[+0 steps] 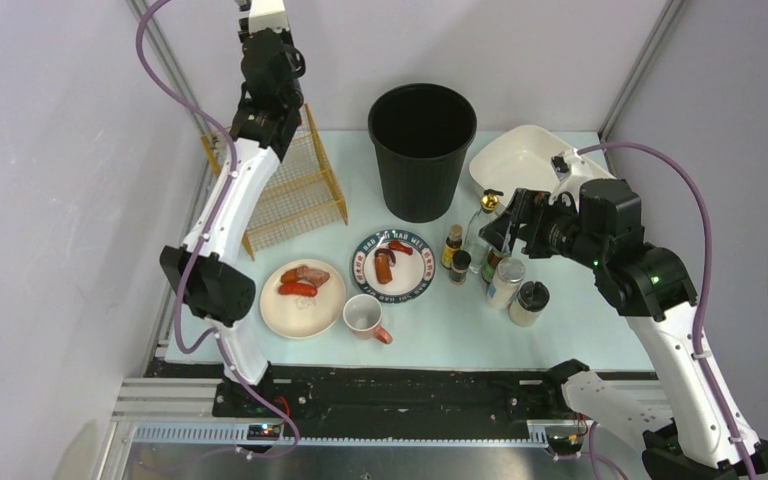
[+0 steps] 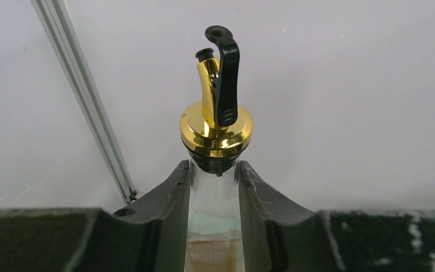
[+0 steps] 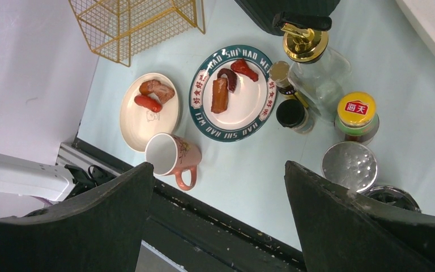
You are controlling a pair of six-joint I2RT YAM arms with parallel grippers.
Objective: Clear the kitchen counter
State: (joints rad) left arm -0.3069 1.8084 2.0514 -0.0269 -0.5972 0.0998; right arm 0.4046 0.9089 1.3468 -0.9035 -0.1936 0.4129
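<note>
The pale mint-green kitchen counter [image 1: 570, 340] carries a teal-rimmed plate [image 1: 392, 266] with sausage pieces, a cream plate [image 1: 302, 300] with food, a pink mug [image 1: 364, 318] and a cluster of bottles and jars. My left gripper [image 1: 263, 14] is raised high at the back left. In the left wrist view it [image 2: 214, 170] is shut on the neck of a clear glass bottle [image 2: 215, 218] with a gold pourer. My right gripper [image 1: 513, 222] hangs open and empty above the cluster, near a second gold-topped glass bottle [image 1: 484, 216]. Its jaws [image 3: 218, 167] are wide apart.
A black bin [image 1: 422, 150] stands at the back centre, a white basin [image 1: 520, 160] at the back right, a gold wire basket [image 1: 295, 185] at the back left. The cluster holds two small spice bottles [image 1: 454, 245], a yellow-lidded jar [image 3: 357, 113], a metal shaker [image 1: 506, 282] and a dark-lidded jar [image 1: 528, 303].
</note>
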